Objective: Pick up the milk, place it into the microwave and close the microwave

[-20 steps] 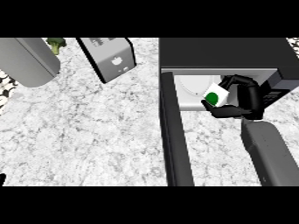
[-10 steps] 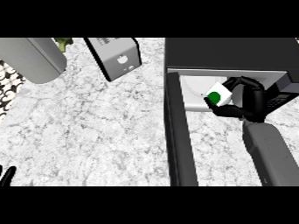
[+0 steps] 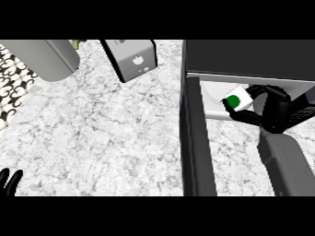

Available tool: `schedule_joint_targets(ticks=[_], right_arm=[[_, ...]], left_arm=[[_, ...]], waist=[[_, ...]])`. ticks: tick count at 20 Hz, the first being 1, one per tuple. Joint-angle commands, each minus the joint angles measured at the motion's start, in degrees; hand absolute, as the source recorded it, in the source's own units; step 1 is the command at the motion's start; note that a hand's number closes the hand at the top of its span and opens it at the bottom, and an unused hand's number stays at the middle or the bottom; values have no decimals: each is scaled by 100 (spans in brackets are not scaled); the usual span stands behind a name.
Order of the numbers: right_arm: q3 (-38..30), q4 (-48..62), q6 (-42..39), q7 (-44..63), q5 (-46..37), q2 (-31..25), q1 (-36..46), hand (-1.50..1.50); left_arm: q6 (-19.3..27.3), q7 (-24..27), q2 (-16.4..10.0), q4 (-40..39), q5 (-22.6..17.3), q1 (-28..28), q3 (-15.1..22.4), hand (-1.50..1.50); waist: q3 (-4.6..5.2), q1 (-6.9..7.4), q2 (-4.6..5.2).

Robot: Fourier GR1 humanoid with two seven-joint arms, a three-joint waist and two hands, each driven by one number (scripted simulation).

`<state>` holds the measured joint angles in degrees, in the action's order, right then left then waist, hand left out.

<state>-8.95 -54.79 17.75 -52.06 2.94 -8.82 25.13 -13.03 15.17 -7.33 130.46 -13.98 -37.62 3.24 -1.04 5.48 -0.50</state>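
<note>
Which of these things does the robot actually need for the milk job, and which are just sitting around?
Part of the job:
- milk, held in the right hand
- microwave
- its open door

Just lying about:
- grey canister
- grey box
- left hand, resting at lower left

This is a kitchen. A grey-white marbled bench (image 3: 106, 133) fills the middle of the frame. A black microwave (image 3: 255, 55) stands at the upper right, its door (image 3: 195, 138) swung open. Black-and-white patterned tiling (image 3: 4, 97) runs down the left edge.
</note>
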Motion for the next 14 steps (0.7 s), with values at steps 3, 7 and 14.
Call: schedule_joint_targets(ticks=[3,7,14], right_arm=[[-25,813,1152,707,-827,-528,709,-150],[-78,771,1354,552,-931,-489,607,-150],[-24,785,1302,604,-1069,-214,358,-150]], left_arm=[[6,-73,-77,-16,146,119,1,-150],[46,-98,-81,-101,303,239,44,-150],[-8,-148,-118,-155,383,474,180,-150]], waist=[[138,463,379],[133,541,418],[120,689,467]])
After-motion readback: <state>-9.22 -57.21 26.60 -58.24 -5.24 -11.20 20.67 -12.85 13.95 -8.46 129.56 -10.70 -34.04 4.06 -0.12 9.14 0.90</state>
